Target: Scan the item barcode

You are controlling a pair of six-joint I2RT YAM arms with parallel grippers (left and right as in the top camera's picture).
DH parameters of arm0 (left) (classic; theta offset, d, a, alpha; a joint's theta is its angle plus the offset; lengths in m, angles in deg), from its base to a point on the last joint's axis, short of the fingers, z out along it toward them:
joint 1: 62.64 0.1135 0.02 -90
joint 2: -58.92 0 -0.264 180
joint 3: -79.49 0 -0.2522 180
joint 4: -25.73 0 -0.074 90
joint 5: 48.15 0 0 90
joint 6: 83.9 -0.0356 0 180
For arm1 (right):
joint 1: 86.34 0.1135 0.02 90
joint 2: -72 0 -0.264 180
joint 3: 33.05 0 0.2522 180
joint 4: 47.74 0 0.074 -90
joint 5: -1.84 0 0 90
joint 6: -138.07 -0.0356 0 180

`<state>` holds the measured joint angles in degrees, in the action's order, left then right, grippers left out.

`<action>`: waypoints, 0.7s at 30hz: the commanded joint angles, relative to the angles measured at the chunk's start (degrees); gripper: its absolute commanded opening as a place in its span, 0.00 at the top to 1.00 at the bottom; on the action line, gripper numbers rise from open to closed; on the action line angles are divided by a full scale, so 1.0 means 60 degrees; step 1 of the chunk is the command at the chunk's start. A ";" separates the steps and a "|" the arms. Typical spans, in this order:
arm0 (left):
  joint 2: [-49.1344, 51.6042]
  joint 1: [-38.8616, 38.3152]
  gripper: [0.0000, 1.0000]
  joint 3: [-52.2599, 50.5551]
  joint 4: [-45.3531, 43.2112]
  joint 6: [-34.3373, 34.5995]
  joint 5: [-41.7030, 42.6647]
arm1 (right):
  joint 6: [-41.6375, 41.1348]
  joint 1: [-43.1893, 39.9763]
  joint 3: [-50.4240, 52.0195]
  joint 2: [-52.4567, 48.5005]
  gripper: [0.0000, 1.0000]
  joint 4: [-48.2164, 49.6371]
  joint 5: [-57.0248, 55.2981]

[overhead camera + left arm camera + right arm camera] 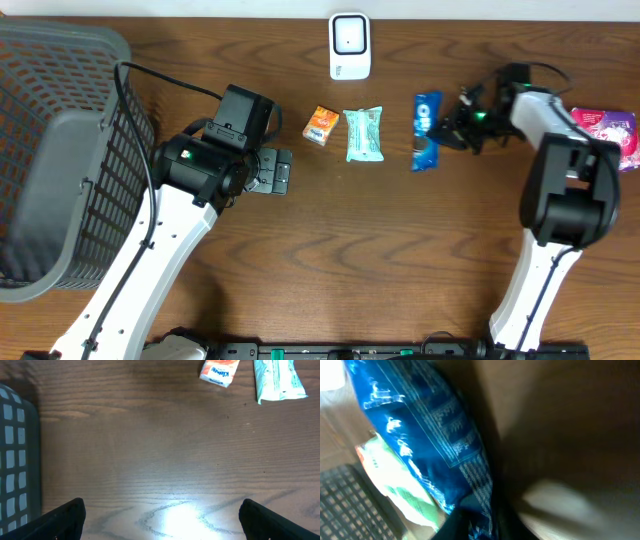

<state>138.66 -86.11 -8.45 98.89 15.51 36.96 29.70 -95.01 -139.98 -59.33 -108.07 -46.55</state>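
Observation:
A blue snack packet lies flat on the wooden table, below and right of the white barcode scanner. My right gripper is at the packet's right edge. In the right wrist view the blue packet fills the left side, and its edge runs down between the dark fingers of my right gripper, which are just opening. My left gripper hovers open over bare wood at centre left. In the left wrist view nothing lies between the fingers of my left gripper.
An orange carton and a green-white packet lie side by side left of the blue packet. A pink packet sits at the far right edge. A large grey mesh basket takes up the left side.

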 commanded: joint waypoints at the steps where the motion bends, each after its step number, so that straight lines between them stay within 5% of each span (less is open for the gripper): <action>1: 0.0033 0.0004 0.02 -0.0022 0.0022 0.0127 -0.0087 | 0.1326 -0.0237 -0.0062 0.0652 0.77 -0.0667 -0.1453; 7: 0.0033 0.0004 0.02 -0.0018 0.0022 0.0127 -0.0087 | 0.1617 -0.0229 -0.0084 0.1239 0.59 -0.0805 -0.1421; 14: 0.0033 0.0004 0.02 -0.0018 0.0022 0.0127 -0.0087 | 0.1650 -0.0226 -0.0076 0.1719 0.23 -0.0816 -0.1457; 21: 0.0033 0.0004 0.02 -0.0018 0.0022 0.0127 -0.0087 | 0.1599 0.0066 0.0109 0.1381 0.24 -0.0401 -0.2036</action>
<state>138.66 -86.11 -8.45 98.89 15.51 36.96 38.79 -96.36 -139.98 -49.89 -111.79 -56.06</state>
